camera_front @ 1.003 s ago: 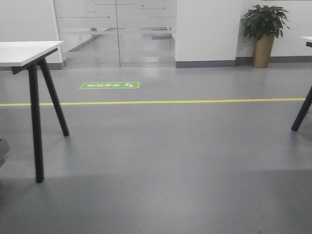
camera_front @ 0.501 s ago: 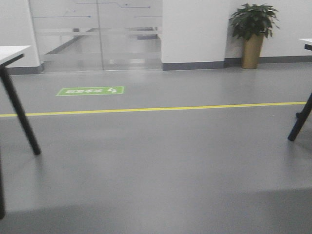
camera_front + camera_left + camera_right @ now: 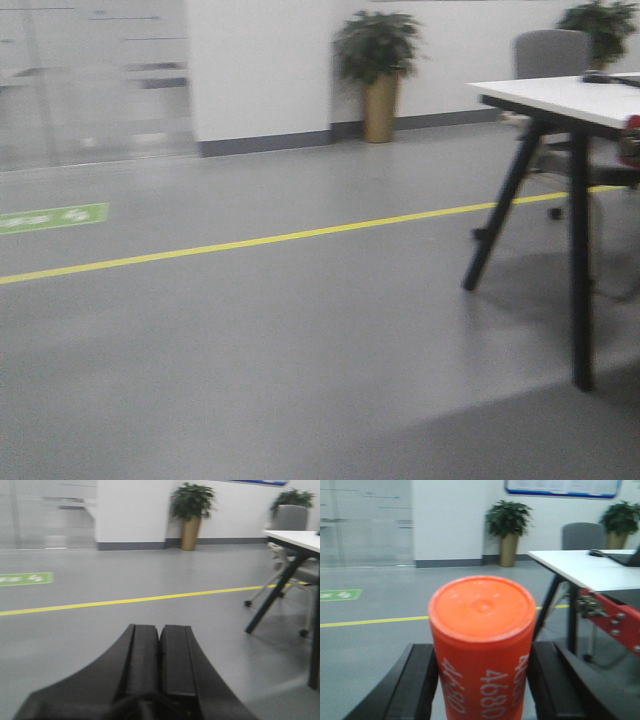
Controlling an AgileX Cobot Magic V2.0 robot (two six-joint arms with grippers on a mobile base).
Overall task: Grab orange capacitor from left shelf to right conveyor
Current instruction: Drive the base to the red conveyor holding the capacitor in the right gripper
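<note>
Grey smooth floor [image 3: 300,350] fills our front view, crossed by a thin yellow line [image 3: 270,237], with a green floor sign [image 3: 50,216] at nine o'clock. At one o'clock a leafy potted plant in a tan pot [image 3: 378,60] stands by the white wall. At three o'clock is a white-topped counter on black legs [image 3: 560,97].

Our right gripper [image 3: 482,680] clamps the bright-orange cylindrical capacitor marked "4680" [image 3: 482,630], upright between its black fingers. At three o'clock from it a glossy red bolted frame [image 3: 610,615] shows, apart from it. Our left gripper [image 3: 160,650] has its black fingers pressed together, holding nothing.
</note>
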